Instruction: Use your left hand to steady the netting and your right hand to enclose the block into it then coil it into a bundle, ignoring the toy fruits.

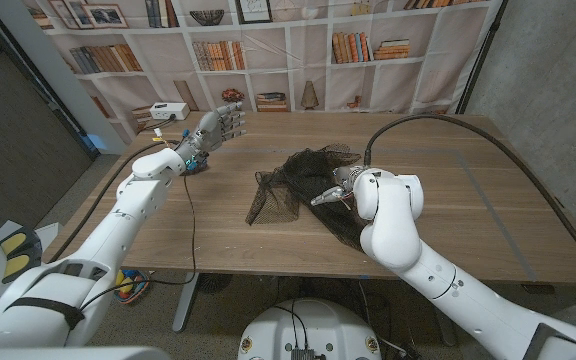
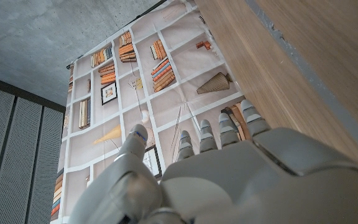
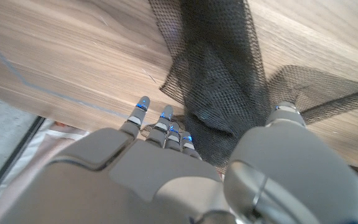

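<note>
A long wooden desk with a pale brown grain runs across the head view, and a faint blue-grey line crosses its surface on the right side. Behind it hangs a printed backdrop of white bookshelves holding books, framed pictures and ornaments. A bare grey concrete wall stands to the right of the backdrop, and a dark slatted panel shows in the left wrist view beside the backdrop's edge.

The black netting lies in a loose crumpled heap near the middle of the desk, one flap spread out flat toward the left and another part trailing under the right arm. The block cannot be made out anywhere in the mesh.

The right hand sits at the heap, fingers pointing into it. In the right wrist view its fingertips touch the edge of the mesh while the thumb lies over it; the hand is open and does not grip the mesh.

The left hand is raised above the far left part of the desk, well apart from the netting, fingers straight and held apart, holding nothing. A small white box sits near the far left corner, just beyond that hand.

A black cable arcs over the desk to the right arm.
</note>
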Controlling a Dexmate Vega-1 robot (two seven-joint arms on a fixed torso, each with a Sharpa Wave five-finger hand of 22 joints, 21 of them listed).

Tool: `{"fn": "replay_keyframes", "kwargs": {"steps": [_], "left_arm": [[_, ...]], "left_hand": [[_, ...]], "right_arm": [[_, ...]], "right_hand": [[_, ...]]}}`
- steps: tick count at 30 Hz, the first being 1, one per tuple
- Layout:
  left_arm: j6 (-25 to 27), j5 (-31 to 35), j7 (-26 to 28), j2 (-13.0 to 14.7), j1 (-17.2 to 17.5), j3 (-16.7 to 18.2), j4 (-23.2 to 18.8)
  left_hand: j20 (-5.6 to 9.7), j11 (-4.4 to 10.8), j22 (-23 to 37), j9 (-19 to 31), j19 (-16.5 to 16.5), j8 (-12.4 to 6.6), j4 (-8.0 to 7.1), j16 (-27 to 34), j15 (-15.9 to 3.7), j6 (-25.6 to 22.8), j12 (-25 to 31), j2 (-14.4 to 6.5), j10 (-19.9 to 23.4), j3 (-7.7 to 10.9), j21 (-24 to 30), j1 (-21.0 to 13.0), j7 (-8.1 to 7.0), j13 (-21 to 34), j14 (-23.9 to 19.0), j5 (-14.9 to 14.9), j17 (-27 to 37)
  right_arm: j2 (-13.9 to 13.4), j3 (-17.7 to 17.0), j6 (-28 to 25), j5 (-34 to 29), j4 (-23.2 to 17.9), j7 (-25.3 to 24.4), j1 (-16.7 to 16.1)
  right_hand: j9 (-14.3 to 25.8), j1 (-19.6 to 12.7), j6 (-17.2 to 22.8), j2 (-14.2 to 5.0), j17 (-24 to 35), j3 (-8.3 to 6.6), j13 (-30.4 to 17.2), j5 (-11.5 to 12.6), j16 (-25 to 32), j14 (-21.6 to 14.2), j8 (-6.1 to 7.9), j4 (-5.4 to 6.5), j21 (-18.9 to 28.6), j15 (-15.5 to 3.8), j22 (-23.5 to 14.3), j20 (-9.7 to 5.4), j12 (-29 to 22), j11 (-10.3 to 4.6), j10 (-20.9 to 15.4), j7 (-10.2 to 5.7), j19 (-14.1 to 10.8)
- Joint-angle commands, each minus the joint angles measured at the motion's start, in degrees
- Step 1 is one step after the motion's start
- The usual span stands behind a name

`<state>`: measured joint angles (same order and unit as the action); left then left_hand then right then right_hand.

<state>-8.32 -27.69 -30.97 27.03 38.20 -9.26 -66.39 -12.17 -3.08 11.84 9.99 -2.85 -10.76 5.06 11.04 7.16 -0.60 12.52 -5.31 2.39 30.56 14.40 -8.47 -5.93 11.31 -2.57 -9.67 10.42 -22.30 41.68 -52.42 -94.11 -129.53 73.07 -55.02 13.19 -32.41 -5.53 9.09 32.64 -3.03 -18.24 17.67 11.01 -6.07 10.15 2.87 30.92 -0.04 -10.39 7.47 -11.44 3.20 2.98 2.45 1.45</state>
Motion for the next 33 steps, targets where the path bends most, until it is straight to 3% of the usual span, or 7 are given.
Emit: {"fn": "replay_keyframes", "kwargs": {"steps": [1, 8, 14, 19, 24, 28, 33], "left_arm": [[-0.72, -0.18, -0.47, -0.13, -0.2, 0.19, 1.04], [-0.19, -0.02, -0.05, -0.11, -0.55, 0.21, 1.4], [0.61, 0.42, 0.33, -0.18, -1.25, -0.12, 2.2], [0.58, 1.13, 0.35, -0.39, -2.31, -0.63, 3.8], [0.17, 1.47, -0.18, -0.73, -3.42, -0.91, 5.54], [-1.42, 1.46, -1.27, -1.33, -4.38, -0.94, 7.55], [-2.98, 1.37, -3.03, -2.13, -5.85, -1.06, 10.46]], "left_hand": [[-0.11, -0.12, 0.13, 0.2, -0.52, 0.16, 0.07, -0.18, 0.27, 0.17, -0.15, -0.14, -0.03, 0.24, -0.19, 0.4, -0.16, 0.23, -0.26, -0.2, 0.12], [-0.11, -0.06, 0.13, 0.2, -0.52, 0.15, 0.07, -0.18, 0.25, 0.14, -0.09, -0.08, 0.13, 0.21, -0.2, 0.45, -0.14, 0.23, -0.25, -0.2, 0.12], [-0.1, -0.02, 0.13, 0.2, -0.55, 0.17, 0.07, -0.17, 0.3, 0.21, -0.1, -0.1, 0.09, 0.23, -0.19, 0.45, -0.05, 0.23, -0.28, -0.21, 0.12], [-0.09, -0.09, 0.13, 0.2, -0.58, 0.18, 0.1, -0.18, 0.26, 0.25, -0.17, -0.23, -0.09, 0.33, -0.19, 0.35, -0.12, 0.23, -0.26, -0.24, 0.11], [-0.09, 0.08, 0.12, 0.2, -0.59, 0.19, 0.15, -0.18, 0.17, 0.29, -0.19, -0.29, -0.15, 0.39, -0.2, 0.27, -0.14, 0.23, -0.29, -0.25, 0.1], [-0.09, 0.1, 0.12, 0.2, -0.57, 0.21, 0.2, -0.19, 0.12, 0.37, -0.19, -0.32, -0.16, 0.44, -0.21, 0.19, -0.19, 0.23, -0.27, -0.25, 0.09], [-0.11, -0.08, 0.12, 0.2, -0.49, 0.19, 0.28, -0.22, 0.15, 0.33, -0.2, -0.25, -0.18, 0.45, -0.25, 0.14, -0.22, 0.23, -0.2, -0.24, 0.08]], "right_arm": [[34.97, -20.12, 49.91, -32.63, 5.05, 5.89, -13.8], [48.25, -27.95, 60.85, -34.13, 7.74, 5.89, -13.79], [48.25, -31.03, 59.31, -24.69, 8.88, 5.89, -12.39], [48.25, -33.9, 56.6, -16.24, 7.44, 5.89, -11.63], [48.25, -35.53, 55.76, -10.23, 5.41, 5.89, -11.49], [45.66, -31.18, 57.89, -17.42, 5.12, 5.89, -11.71], [43.21, -26.63, 59.61, -27.59, 7.97, 5.89, -10.97]], "right_hand": [[0.05, -0.92, -1.59, -0.04, -0.02, 0.37, -0.23, 0.83, 0.23, 1.09, 0.07, -0.45, -0.46, 0.3, -0.15, -0.11, 0.12, -0.12, 1.3, 0.13, 0.5], [-0.11, -1.75, -0.85, 0.04, -0.3, 1.33, -0.34, 1.66, 1.3, -0.49, 1.07, -0.94, -0.1, -0.22, -0.15, -0.71, -0.92, -0.15, -0.12, 0.19, -2.03], [-0.22, -0.01, 2.32, 0.08, -0.62, 3.38, -0.44, 2.34, 2.27, -2.73, 2.23, -0.2, 0.16, -0.06, -0.15, -0.57, -2.55, 0.64, -3.38, 1.03, -4.63], [-0.27, 6.55, 8.45, -2.08, -0.94, 6.88, -0.58, 3.33, 3.57, -5.94, 3.58, 3.48, -0.22, 0.79, -0.23, 0.37, -5.22, 2.84, -8.72, 1.84, -7.02], [-0.42, 9.98, 12.88, -4.18, -1.13, 8.07, -0.57, 3.76, 4.36, -8.1, 4.48, 5.44, -0.71, 0.97, -0.26, 0.8, -6.8, 3.44, -12.22, 1.86, -7.48], [-0.49, 9.76, 12.27, -2.89, -1.31, 9.08, -0.63, 3.93, 4.39, -8.56, 3.85, 4.82, -1.48, 0.23, -0.24, 0.74, -6.96, 2.53, -12.16, 1.52, -6.48], [-0.43, 2.12, 7.96, -2.47, -1.25, 8.85, -1.0, 5.21, 3.87, -7.15, 1.81, 0.81, -3.03, -1.7, -0.31, -0.7, -6.17, -0.17, -8.01, -0.57, -5.49]]}}
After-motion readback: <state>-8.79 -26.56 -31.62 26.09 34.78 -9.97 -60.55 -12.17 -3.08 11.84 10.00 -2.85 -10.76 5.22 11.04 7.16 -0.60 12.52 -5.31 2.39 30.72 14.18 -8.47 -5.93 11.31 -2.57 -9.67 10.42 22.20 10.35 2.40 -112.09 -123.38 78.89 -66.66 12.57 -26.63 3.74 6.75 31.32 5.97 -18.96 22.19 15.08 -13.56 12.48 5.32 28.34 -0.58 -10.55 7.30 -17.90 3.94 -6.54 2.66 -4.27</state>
